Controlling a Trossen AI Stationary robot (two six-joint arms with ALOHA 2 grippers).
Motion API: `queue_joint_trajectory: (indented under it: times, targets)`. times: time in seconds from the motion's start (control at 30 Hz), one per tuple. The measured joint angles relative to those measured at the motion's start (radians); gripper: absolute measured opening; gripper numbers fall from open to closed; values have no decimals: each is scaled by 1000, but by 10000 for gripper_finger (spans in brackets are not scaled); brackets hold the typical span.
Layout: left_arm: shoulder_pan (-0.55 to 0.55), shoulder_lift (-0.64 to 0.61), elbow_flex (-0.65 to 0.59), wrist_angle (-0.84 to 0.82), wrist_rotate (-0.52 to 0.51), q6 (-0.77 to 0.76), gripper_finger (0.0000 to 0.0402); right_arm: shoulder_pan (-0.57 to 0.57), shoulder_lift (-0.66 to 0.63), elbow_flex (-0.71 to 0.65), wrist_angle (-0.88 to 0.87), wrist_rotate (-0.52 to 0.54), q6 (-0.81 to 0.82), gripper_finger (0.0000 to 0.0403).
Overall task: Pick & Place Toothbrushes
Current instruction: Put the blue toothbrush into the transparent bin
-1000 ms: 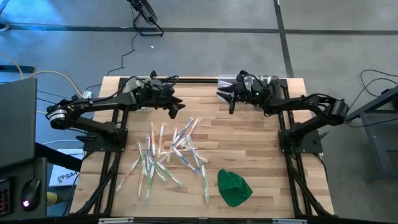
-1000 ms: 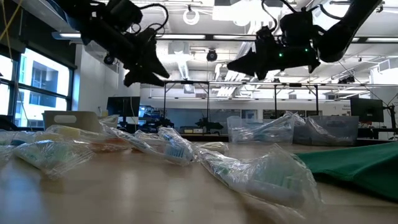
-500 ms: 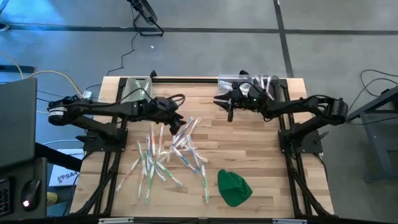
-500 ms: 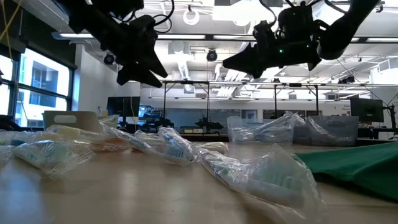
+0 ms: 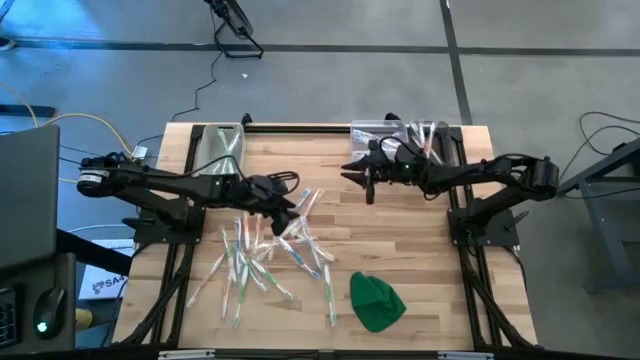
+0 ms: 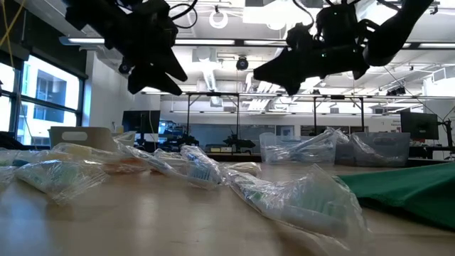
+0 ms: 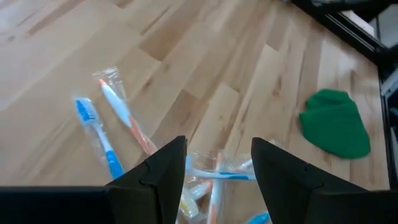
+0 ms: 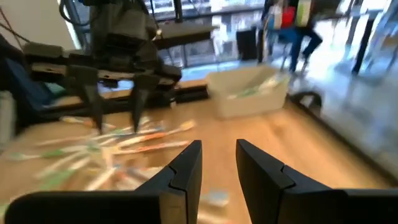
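Several wrapped toothbrushes (image 5: 268,245) lie scattered flat in a pile on the middle of the wooden table (image 5: 400,230); the low view shows them (image 6: 199,167) in crinkled clear wrappers. My left gripper (image 5: 290,207) hovers open above the pile's far right part. In the left wrist view its fingers (image 7: 217,146) stand apart over a blue toothbrush (image 7: 96,134) and an orange one (image 7: 124,115), touching neither. My right gripper (image 5: 358,184) hangs open above bare table at the far right of the pile, fingers (image 8: 219,149) apart with nothing between them.
A clear bin (image 5: 218,142) stands at the table's far left and another (image 5: 410,130), holding toothbrushes, at the far right. A green cloth lump (image 5: 375,300) lies near the front edge, right of the pile. Bare wood lies between the pile and the far edge.
My left gripper has swung from beside the far-left bin toward the table's middle and near side, ending over the pile, still open. My right gripper has drifted from its bin toward the table's left and slightly nearer. The toothbrushes have not moved.
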Motion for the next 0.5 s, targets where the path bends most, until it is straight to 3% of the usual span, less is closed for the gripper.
queue_joint_trajectory:
  times: [0.2, 0.33, 0.5]
  targets:
    - [1, 0, 0, 8, -110, 28, 180, 61, 0, 0, -64, -88, 131, 91]
    - [1, 0, 0, 7, -130, 57, 180, 128, 0, 0, -48, -3, 120, 91]
    - [0, 0, 0, -2, -65, 57, 172, 194, 0, 0, -54, 123, 85, 91]
